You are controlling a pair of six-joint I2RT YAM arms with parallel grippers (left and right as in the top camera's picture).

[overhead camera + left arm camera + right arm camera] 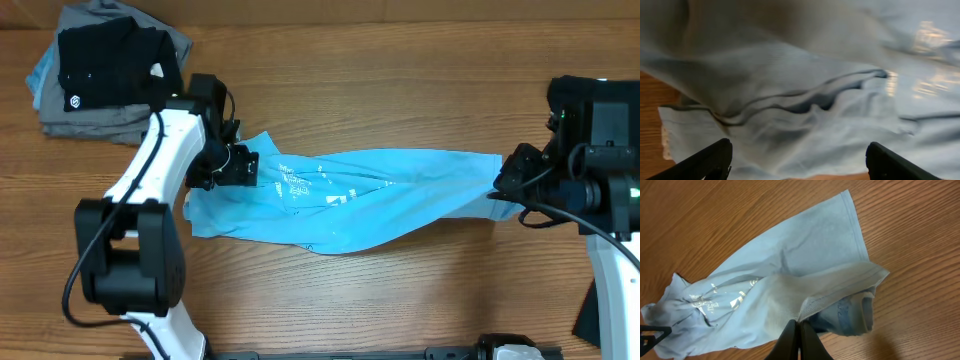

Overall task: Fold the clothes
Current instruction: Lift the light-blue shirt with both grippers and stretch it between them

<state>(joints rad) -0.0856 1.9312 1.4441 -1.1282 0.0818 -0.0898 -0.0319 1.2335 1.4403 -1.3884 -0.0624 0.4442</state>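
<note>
Overhead shows the shirt [360, 195] lying twisted across the table [400, 60]; right fingers [790, 342] pinch its edge; left fingers [705, 160] hang open over it; likely flattening; next, left must grip.

light blue T-shirt [400, 195] with white lettering [300, 185]

A brown wooden table with long streaky grain [400, 90] fills the overhead view. At its far left sits 1 loose pile of clothing: a small black shirt with a white logo [105, 60] lies on top of crumpled grey garments [90, 118], whose edges stick out below and behind it. A sliver of pale bluish fabric [38, 75] shows at the pile's left edge.
</note>
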